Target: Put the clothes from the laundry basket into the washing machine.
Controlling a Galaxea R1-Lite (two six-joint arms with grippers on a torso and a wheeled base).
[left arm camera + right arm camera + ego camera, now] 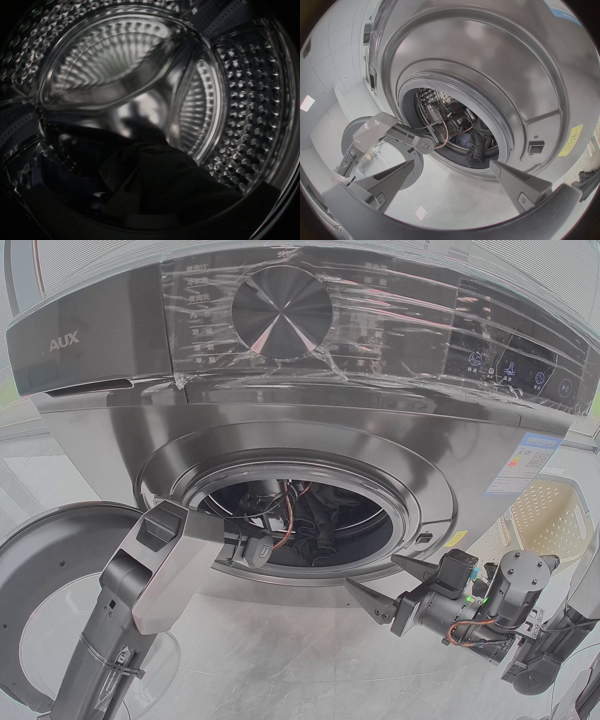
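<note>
R gripper [370,571] spread wide, empty, just outside washer [475,490] opening. L arm [162,565] inside drum [250,109], grip state can't tell. Dark clothes [168,181] lie at drum bottom.

The left arm [187,540] takes up the left of the drum mouth [400,515]; its right side stays open. Dark clothes [162,181] cover the drum bottom, with free room above them. The open door [56,552] is swung aside to the left.
</note>
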